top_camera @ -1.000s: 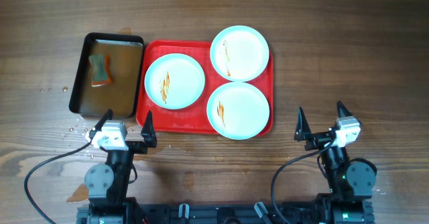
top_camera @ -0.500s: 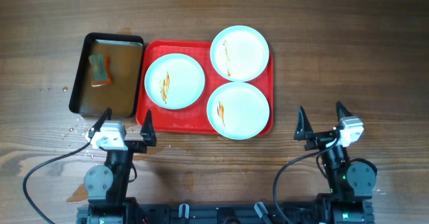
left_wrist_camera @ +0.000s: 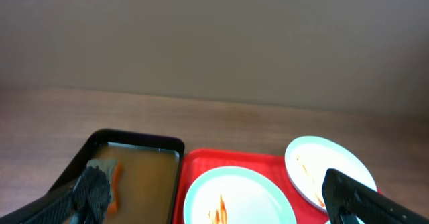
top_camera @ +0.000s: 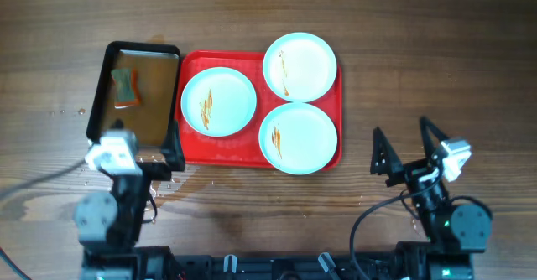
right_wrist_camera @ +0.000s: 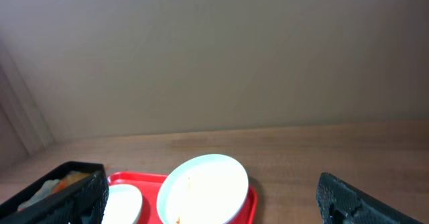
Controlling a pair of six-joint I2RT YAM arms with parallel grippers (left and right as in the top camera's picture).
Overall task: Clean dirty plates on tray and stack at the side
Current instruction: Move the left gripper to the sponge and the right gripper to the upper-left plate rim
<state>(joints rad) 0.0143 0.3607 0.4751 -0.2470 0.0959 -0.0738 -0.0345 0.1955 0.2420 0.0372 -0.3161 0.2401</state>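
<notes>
The red tray [top_camera: 220, 151] lies at mid table and carries three pale plates, each streaked with orange sauce: left [top_camera: 218, 101], back right [top_camera: 299, 65], front right [top_camera: 298, 137]. My left gripper [top_camera: 144, 164] is open and empty, raised over the table at the black pan's front edge. In its wrist view [left_wrist_camera: 214, 207] the left plate [left_wrist_camera: 234, 197] and back plate [left_wrist_camera: 322, 167] lie ahead on the tray [left_wrist_camera: 194, 163]. My right gripper [top_camera: 403, 142] is open and empty, right of the tray. Its wrist view [right_wrist_camera: 211, 207] shows the back plate [right_wrist_camera: 204, 184].
A black pan [top_camera: 99, 104] of brownish liquid stands left of the tray, with an orange and grey sponge [top_camera: 125, 88] in it; both show in the left wrist view, pan [left_wrist_camera: 144, 177], sponge [left_wrist_camera: 110, 177]. Water drops dot the wood in front of the pan [top_camera: 84, 164].
My left arm has risen and swung left, toward the pan's front edge. My right arm has lifted and turned slightly. Plates, tray and sponge have not moved.
</notes>
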